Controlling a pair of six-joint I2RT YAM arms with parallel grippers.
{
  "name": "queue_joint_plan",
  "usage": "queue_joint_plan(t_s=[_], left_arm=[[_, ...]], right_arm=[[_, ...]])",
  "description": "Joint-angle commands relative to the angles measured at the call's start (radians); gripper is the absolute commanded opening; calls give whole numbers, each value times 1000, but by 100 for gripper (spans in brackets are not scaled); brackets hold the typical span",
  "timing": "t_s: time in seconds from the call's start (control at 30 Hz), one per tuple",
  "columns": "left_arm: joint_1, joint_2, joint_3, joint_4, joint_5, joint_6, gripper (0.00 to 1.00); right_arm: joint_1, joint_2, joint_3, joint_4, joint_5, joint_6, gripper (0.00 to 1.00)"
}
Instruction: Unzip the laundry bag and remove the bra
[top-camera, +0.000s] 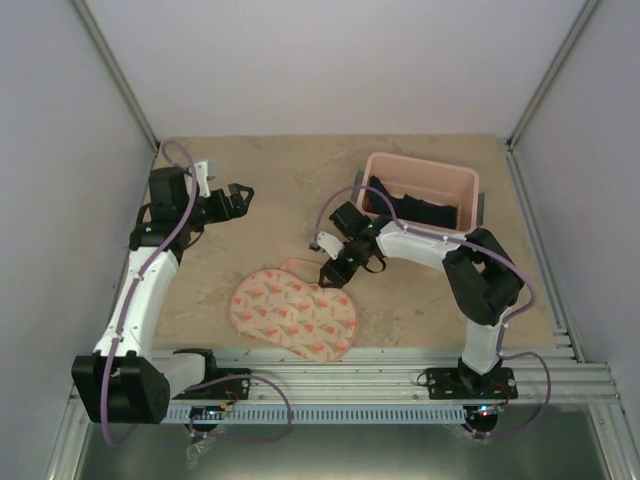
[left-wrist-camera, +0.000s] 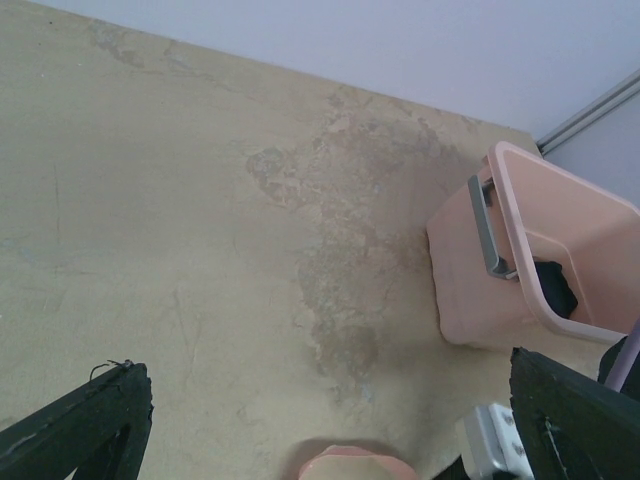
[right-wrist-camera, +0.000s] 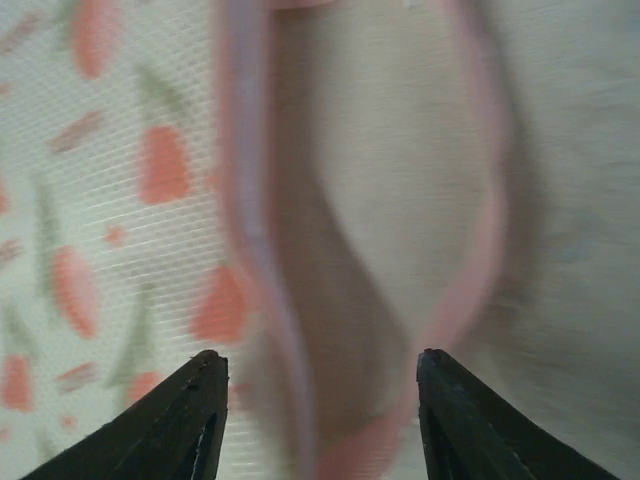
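The right gripper (top-camera: 327, 276) stands part open and empty over the 1 o'clock edge of the laundry bag (top-camera: 295, 312). The left gripper (top-camera: 241, 193), at its 11 o'clock, gapes wide, empty.

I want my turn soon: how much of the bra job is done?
Looks done: a dark garment, likely the bra, lies in the pink tub, and the pink zip trim of the laundry bag seems parted. In hand: nothing; the right gripper hovers open over that trim, the left gripper open, apart. Left: seemingly nothing.
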Motion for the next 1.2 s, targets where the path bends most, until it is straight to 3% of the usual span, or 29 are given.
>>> queue_joint_plan(t_s=[0.0, 0.07, 0.17, 0.23, 0.4, 0.5, 0.73, 0.9, 1.17], left_arm=[[7, -14, -11, 13, 19, -3, 99], [7, -16, -12, 15, 21, -2, 99], [9, -17, -15, 15, 20, 0, 99], [9, -19, -20, 18, 23, -1, 99], [9, -34, -52, 30, 33, -16, 99], [34, -44, -73, 40, 40, -25, 99], [47, -55, -93, 51, 50, -35, 99], [53, -60, -96, 51, 51, -34, 99], [56, -58, -99, 57, 57, -37, 99]], right_arm=[[15, -53, 83, -64, 318, 61, 57], [50, -102, 100, -76, 436, 75, 67], [125, -170, 100, -82, 590, 89, 70], [183, -194, 78, -75, 595, 89, 71], [254, -253, -50, 54, 227, 159, 70], [263, -273, -148, 148, 145, 241, 68], [263, -188, -272, 247, 245, 338, 66], [260, -74, -228, 239, 464, 364, 66], [202, 44, -84, 306, 574, 104, 67]])
